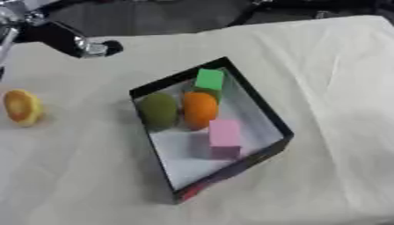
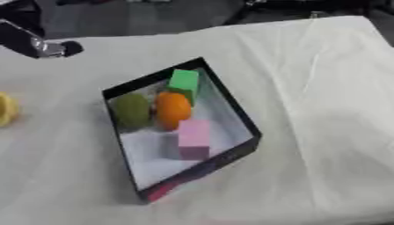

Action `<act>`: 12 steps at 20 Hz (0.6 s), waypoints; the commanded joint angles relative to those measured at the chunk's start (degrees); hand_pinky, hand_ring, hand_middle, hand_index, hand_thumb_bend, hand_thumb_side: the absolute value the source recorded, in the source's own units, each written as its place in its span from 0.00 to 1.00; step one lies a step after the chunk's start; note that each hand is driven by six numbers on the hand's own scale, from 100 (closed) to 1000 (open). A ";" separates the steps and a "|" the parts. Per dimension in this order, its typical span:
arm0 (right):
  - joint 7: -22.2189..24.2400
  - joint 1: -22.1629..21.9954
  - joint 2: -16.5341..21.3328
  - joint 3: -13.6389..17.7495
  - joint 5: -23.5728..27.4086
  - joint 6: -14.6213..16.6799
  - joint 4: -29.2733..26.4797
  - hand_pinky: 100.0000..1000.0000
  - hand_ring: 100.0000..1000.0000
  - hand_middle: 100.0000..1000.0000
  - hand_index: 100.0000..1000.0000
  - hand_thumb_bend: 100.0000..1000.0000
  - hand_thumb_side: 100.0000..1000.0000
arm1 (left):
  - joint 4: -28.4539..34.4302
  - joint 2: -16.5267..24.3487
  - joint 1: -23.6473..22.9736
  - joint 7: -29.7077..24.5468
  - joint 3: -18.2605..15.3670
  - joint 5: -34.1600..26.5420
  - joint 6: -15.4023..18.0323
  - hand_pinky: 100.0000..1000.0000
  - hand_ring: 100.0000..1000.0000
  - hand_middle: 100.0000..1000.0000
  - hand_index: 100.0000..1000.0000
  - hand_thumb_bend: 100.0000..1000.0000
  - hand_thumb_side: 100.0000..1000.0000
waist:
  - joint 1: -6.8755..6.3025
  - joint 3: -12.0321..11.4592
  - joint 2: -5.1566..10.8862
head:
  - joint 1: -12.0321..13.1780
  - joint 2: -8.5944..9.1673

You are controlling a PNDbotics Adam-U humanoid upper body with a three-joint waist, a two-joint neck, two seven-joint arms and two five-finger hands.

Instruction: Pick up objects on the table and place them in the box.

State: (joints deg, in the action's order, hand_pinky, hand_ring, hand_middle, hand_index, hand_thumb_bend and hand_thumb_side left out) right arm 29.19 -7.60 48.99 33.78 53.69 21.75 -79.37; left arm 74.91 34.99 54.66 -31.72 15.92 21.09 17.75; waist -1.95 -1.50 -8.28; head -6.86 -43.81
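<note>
Partly cropped arm [image 1: 46,30] — hand visible, yellow fruit [image 1: 21,107]

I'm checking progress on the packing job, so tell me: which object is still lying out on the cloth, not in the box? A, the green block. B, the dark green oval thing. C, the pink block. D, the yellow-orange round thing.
D: the yellow-orange round thing lies on the cloth left of the box, while the pink block, green block and dark green oval thing sit inside.

Three items are crowding the box's [image 1: 261,107] far end; its near left corner and the counter [image 1: 338,88] rightward are lying open.
</note>
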 commanded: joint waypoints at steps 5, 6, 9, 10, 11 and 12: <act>0.05 -0.56 1.79 0.82 -0.14 0.93 -0.45 0.81 0.87 0.78 0.80 0.00 0.53 | -0.55 11.14 -3.95 -1.43 -2.18 -2.74 -1.38 0.82 0.85 0.79 0.85 0.43 0.41 | 1.14 -0.68 1.77 | 1.52 -0.30; 0.05 -0.66 1.62 0.81 -0.26 0.98 -0.41 0.81 0.87 0.78 0.80 0.00 0.53 | -1.33 11.92 -4.70 -1.50 -2.26 -2.60 -1.57 0.82 0.85 0.79 0.85 0.43 0.42 | 1.24 -0.81 1.77 | 1.91 -0.30; 0.18 -0.80 1.16 0.69 -0.64 0.98 -0.23 0.81 0.87 0.79 0.80 0.00 0.53 | -4.50 13.56 -6.61 -1.48 -2.68 -1.18 -2.13 0.83 0.85 0.80 0.86 0.45 0.42 | 1.54 -1.06 1.80 | 2.60 -0.30; 0.22 -0.82 1.07 0.66 -0.74 1.00 -0.19 0.81 0.87 0.78 0.80 0.00 0.53 | -5.47 13.80 -6.97 -1.45 -2.80 -0.61 -2.12 0.83 0.85 0.80 0.86 0.46 0.44 | 1.60 -1.10 1.81 | 2.68 -0.30; 0.22 -0.88 0.92 0.67 -0.83 1.02 -0.09 0.81 0.87 0.78 0.80 0.00 0.53 | -7.01 14.21 -7.67 -1.61 -2.91 0.14 -2.39 0.83 0.85 0.80 0.86 0.46 0.45 | 1.69 -1.20 1.79 | 2.70 -0.30; 0.22 -0.89 0.83 0.67 -0.89 1.03 -0.03 0.81 0.87 0.78 0.80 0.00 0.54 | -8.32 14.38 -8.07 -1.75 -3.04 0.77 -2.45 0.83 0.85 0.80 0.86 0.46 0.47 | 1.75 -1.25 1.79 | 2.73 -0.30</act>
State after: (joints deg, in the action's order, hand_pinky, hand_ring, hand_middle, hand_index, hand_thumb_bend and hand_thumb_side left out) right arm 29.38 -8.59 48.26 33.83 53.13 22.60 -79.30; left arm 67.49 46.60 45.86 -33.43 13.96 21.08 15.59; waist -1.11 -2.74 -8.25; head -4.34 -43.81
